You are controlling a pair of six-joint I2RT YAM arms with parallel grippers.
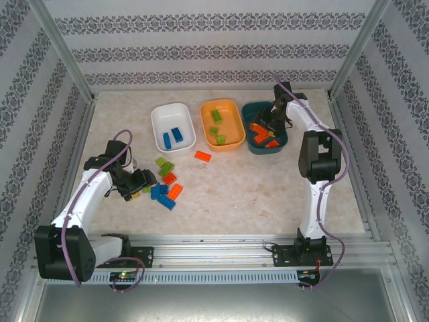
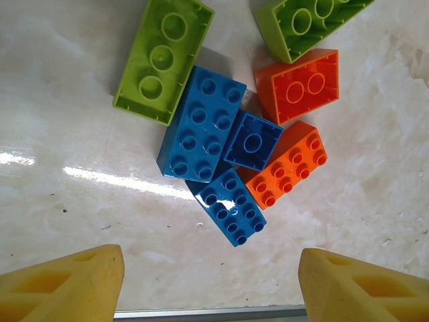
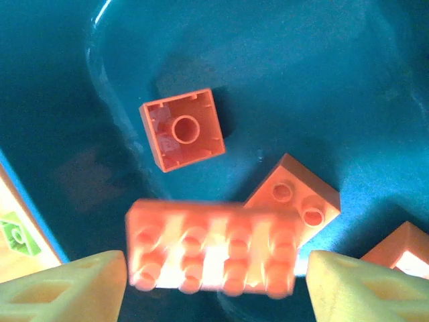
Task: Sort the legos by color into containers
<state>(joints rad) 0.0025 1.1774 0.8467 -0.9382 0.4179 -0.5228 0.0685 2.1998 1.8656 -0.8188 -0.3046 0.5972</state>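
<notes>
Top view: white dish (image 1: 167, 117), orange dish (image 1: 231, 122) and teal dish (image 1: 251, 114), glossy and rounded, line 12 o'clock; right gripper (image 1: 271, 124) hangs over the teal one, left gripper (image 1: 144, 181) at 9 o'clock of the legos (image 1: 164, 186). Left wrist: yellow fingers (image 2: 64, 285) wide, empty, studded legos heaped at 12 o'clock on marbled table (image 2: 67, 100). Right wrist: fingers (image 3: 67, 288) parted, blurred orange brick (image 3: 211, 255) between, gap at its 3 o'clock.
</notes>
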